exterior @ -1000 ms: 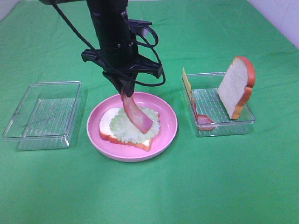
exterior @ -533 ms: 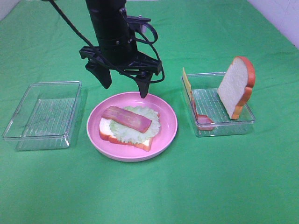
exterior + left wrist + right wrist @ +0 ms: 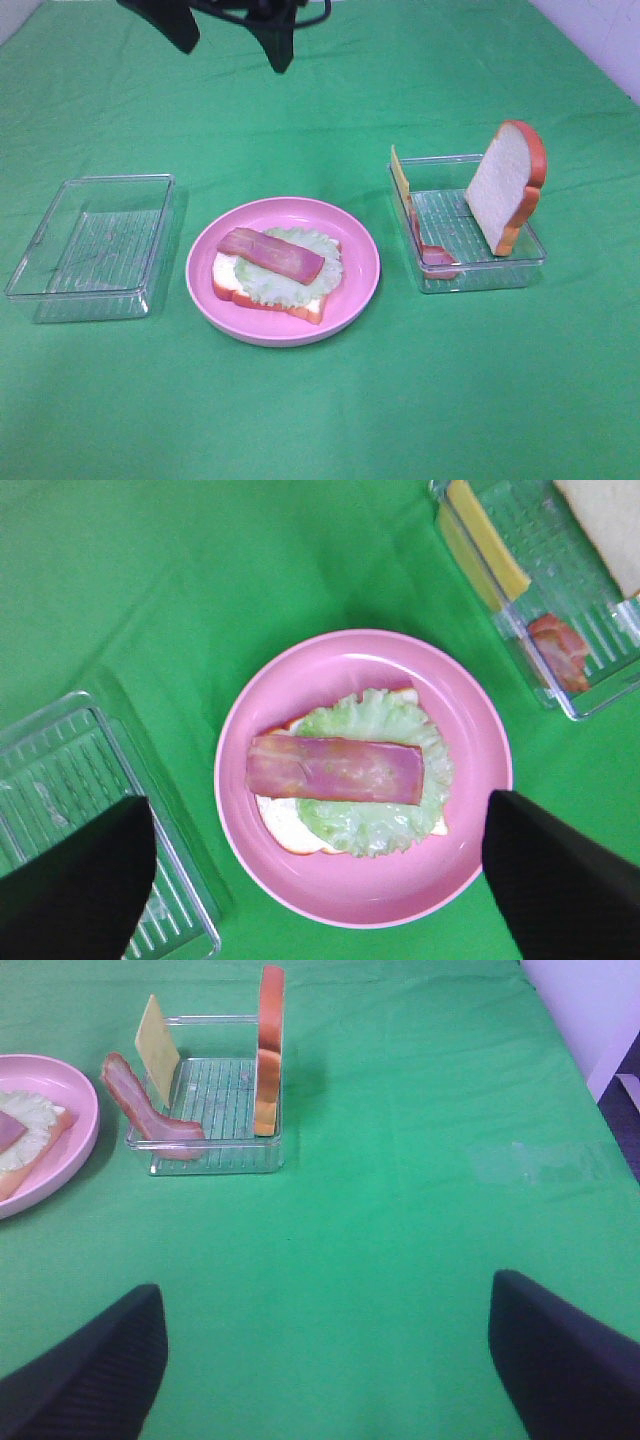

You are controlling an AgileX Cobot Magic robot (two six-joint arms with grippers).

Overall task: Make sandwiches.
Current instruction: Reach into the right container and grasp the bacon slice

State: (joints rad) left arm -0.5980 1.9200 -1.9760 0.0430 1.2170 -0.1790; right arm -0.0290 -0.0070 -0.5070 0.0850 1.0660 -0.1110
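The open sandwich lies on the pink plate (image 3: 362, 250): a bread slice (image 3: 226, 287), lettuce (image 3: 305, 280) on it, and a bacon strip (image 3: 272, 254) flat on top. My left gripper (image 3: 232, 30) is open and empty, high above and behind the plate. In the left wrist view, my left gripper (image 3: 318, 865) looks straight down on the bacon (image 3: 335, 770). A second bread slice (image 3: 508, 185) stands upright in the right tray (image 3: 480, 272), with a cheese slice (image 3: 400, 175) and another bacon strip (image 3: 436, 256). My right gripper (image 3: 325, 1360) is open and empty over bare cloth, out of the exterior view.
An empty clear tray (image 3: 95, 245) sits left of the plate. A green cloth (image 3: 320, 400) covers the table. The white wall edge (image 3: 610, 40) shows at the far right.
My left gripper let go of the bacon, which now lies flat on the lettuce. The gripper then rose and drew back to the top of the view, open.
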